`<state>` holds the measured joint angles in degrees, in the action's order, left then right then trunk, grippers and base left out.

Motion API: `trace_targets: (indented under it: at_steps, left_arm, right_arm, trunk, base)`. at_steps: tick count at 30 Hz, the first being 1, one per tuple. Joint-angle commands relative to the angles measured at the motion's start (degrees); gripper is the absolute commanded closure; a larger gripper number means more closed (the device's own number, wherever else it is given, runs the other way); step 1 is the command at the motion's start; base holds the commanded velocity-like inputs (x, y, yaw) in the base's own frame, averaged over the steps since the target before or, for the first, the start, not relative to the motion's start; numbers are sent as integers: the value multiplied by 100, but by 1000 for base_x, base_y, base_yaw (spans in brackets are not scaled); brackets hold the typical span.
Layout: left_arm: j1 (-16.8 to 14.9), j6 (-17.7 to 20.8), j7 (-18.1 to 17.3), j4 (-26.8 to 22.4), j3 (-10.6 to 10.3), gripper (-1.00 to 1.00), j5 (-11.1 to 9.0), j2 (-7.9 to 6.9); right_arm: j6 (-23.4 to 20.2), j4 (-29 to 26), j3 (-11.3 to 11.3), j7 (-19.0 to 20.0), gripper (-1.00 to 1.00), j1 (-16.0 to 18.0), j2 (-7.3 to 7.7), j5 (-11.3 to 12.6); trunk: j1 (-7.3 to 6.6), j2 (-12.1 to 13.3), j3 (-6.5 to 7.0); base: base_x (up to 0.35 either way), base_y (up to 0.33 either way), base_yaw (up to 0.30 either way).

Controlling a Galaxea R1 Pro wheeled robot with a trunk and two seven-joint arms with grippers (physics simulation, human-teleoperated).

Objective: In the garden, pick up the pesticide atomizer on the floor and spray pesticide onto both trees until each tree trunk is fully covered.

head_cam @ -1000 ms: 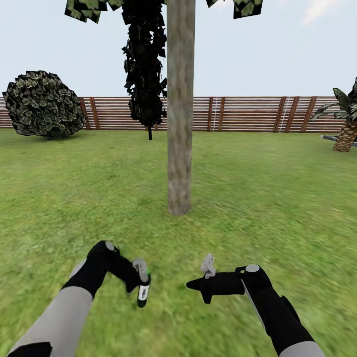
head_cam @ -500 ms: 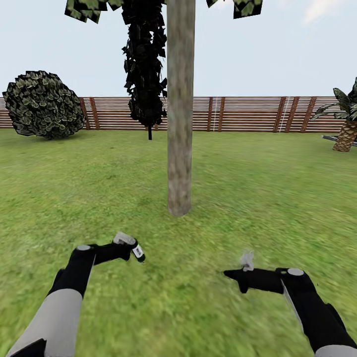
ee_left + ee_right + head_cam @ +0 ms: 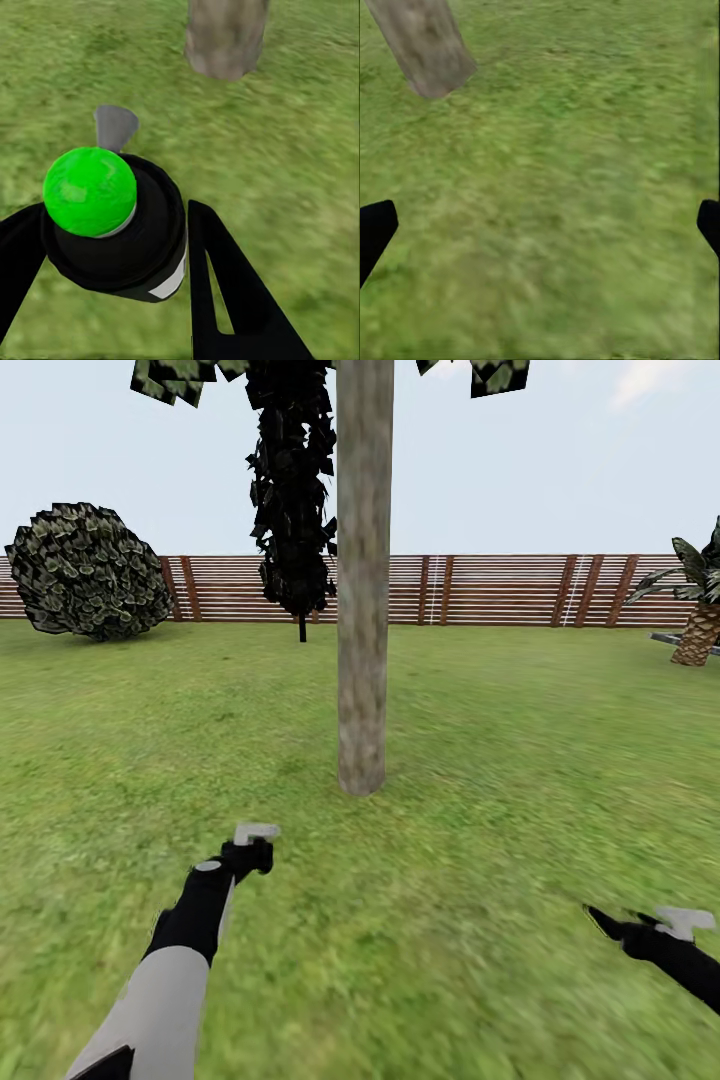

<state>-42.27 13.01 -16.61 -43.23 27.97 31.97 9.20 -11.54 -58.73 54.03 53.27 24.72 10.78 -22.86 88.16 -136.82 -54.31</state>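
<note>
The left claw [image 3: 120, 247] grips the pesticide atomizer [image 3: 112, 221], pointing toward the tree trunk [image 3: 362, 580] ahead. The right claw [image 3: 540, 225] is wide open above the lawn [image 3: 520, 740].

A fenced garden outdoors — green lawn [image 3: 480, 740] underfoot, a pale bare tree trunk [image 3: 362, 580] at twelve o'clock, a round bush [image 3: 88, 570] at ten o'clock, a palm [image 3: 698, 605] at two o'clock — and a brown slatted wooden fence [image 3: 500, 590] under open sky.
</note>
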Motion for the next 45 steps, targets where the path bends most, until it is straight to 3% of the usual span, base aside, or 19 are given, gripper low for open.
trace_targets:
  at_steps: [1, 4, 8, 20, 24, 26, 28, 30, 31, 33, 38, 45]
  left_arm:
    - [-1, -3, 284, 113, -10, 100, -220, 28]
    - [0, -20, 559, 203, -20, 100, -573, 48]
    - [0, -27, 647, 230, -20, 100, -694, 48]
    - [0, 57, 672, 252, -45, 100, -714, 44]
    - [0, 424, 668, 253, -51, 100, -713, 32]
    - [0, 720, 662, 253, -55, 100, -710, 11]
    - [0, 823, 660, 253, -57, 100, -710, 3]
    - [0, 953, 660, 253, -64, 100, -705, -1]
    - [0, 1011, 659, 253, -76, 100, -703, 0]
    - [0, 1052, 659, 253, -119, 100, -701, 2]
    - [0, 1070, 659, 253, -150, 100, -700, 3]
    - [0, 1064, 659, 253, -152, 100, -700, 3]
  right_arm:
    - [67, 5, 95, -377, -100, 5, -3, -88]
    - [120, 8, 182, -990, -100, 7, -11, -156]
    - [133, 9, 208, -1446, -100, 11, -14, -186]
    - [135, 1, 190, -1531, -100, 14, -15, -235]
    - [135, 2, 168, -1537, -100, 13, -42, -236]
    - [150, 7, 171, -1572, -100, 15, -271, -242]
    - [187, 9, 173, -1578, -100, 13, -353, -245]
    - [610, 13, 165, -1581, -100, 13, -445, -246]
    - [1146, 11, 158, -1582, -100, 12, -505, -246]
    - [1744, 12, 157, -1583, -100, 15, -556, -233]
    - [1990, 272, 176, -1580, -100, 15, -575, -198]
    - [2020, 1780, 189, -1583, -100, 13, -544, -193]
  trunk:
    - [0, 0, 0]
    - [0, 0, 0]
    - [0, 0, 0]
    - [0, 0, 0]
    - [0, 0, 0]
    - [0, 0, 0]
    - [0, 0, 0]
    - [0, 0, 0]
    - [0, 0, 0]
    - [0, 0, 0]
    - [0, 0, 0]
    - [0, 0, 0]
  base:
    - [0, 0, 0]
    - [0, 0, 0]
    - [0, 0, 0]
    - [3, 0, 0]
    - [206, 0, 0]
    - [298, 0, 0]
    - [318, 0, 0]
    - [325, 0, 0]
    - [328, 0, 0]
    - [330, 0, 0]
    - [331, 0, 0]
    - [331, 0, 0]
